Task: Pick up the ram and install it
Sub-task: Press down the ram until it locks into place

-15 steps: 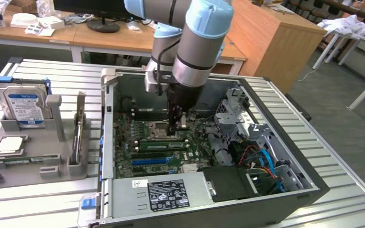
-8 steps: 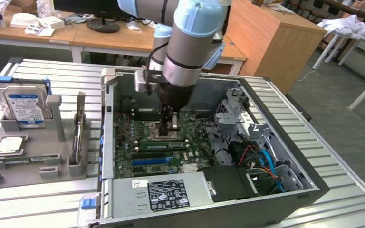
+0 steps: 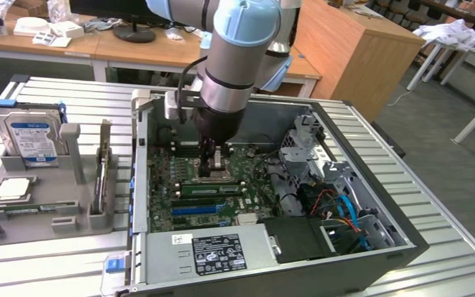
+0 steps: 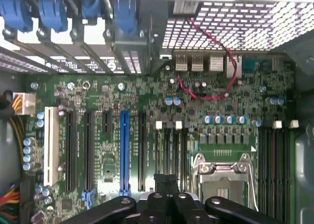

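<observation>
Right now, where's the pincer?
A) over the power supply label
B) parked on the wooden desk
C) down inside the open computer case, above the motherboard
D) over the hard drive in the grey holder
C: in the exterior view the pincer reaches down into the open computer case, over the motherboard, while the hard drive sits apart in its grey holder at the exterior view's left.

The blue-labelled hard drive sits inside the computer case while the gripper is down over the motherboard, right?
No. The exterior view shows the hard drive standing in the grey holder outside the computer case, on that view's left. The gripper is down over the motherboard.
</observation>
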You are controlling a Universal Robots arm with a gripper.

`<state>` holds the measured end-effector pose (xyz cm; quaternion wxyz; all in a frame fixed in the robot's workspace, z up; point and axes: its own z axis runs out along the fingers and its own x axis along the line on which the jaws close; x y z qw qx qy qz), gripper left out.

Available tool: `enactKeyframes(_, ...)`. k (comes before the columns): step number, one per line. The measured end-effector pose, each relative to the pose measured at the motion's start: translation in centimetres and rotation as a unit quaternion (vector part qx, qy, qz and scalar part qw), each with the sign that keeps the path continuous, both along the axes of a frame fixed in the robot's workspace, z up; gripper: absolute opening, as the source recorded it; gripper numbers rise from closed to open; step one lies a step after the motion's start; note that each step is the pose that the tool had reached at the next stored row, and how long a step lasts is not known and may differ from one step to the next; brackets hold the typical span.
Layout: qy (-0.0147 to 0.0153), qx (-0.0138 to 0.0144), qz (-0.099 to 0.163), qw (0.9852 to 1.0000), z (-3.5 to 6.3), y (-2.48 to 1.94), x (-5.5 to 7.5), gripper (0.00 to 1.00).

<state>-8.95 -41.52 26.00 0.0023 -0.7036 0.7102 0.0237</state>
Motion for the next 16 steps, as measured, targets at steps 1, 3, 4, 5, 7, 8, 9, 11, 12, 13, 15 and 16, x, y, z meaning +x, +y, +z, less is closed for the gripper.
enactKeyframes(1, 0.0000, 0.0000, 0.000, 1.0000, 0.00, 0.00, 0.00, 0.11)
enactKeyframes(3, 0.0000, 0.0000, 0.000, 1.0000, 0.00, 0.00, 0.00, 0.11)
enactKeyframes(4, 0.0000, 0.0000, 0.000, 1.0000, 0.00, -0.01, -0.01, 0.11)
enactKeyframes(5, 0.0000, -0.0001, 0.000, 1.0000, 0.01, -0.04, -0.02, 0.11)
enactKeyframes(7, 0.0000, 0.0000, 0.000, 1.0000, 0.00, -0.12, -0.03, 0.11)
enactKeyframes(8, 0.0000, 0.0000, 0.000, 1.0000, 0.00, -0.12, -0.03, 0.11)
enactKeyframes(9, 0.0000, 0.0000, 0.000, 1.0000, 0.00, -0.13, -0.02, 0.11)
enactKeyframes(11, 0.0000, 0.0000, 0.000, 1.0000, 0.00, -0.14, -0.02, 0.11)
enactKeyframes(12, 0.0000, 0.0000, 0.000, 1.0000, 0.00, -0.14, -0.02, 0.11)
enactKeyframes(13, 0.0000, 0.0000, 0.000, 1.0000, 0.00, -0.14, -0.02, 0.11)
enactKeyframes(15, 0.0000, -0.0001, 0.000, 1.0000, 0.00, -0.14, -0.02, 0.11)
enactKeyframes(16, -0.0002, 0.0000, 0.000, 1.0000, -0.04, -0.16, -0.03, 0.11)
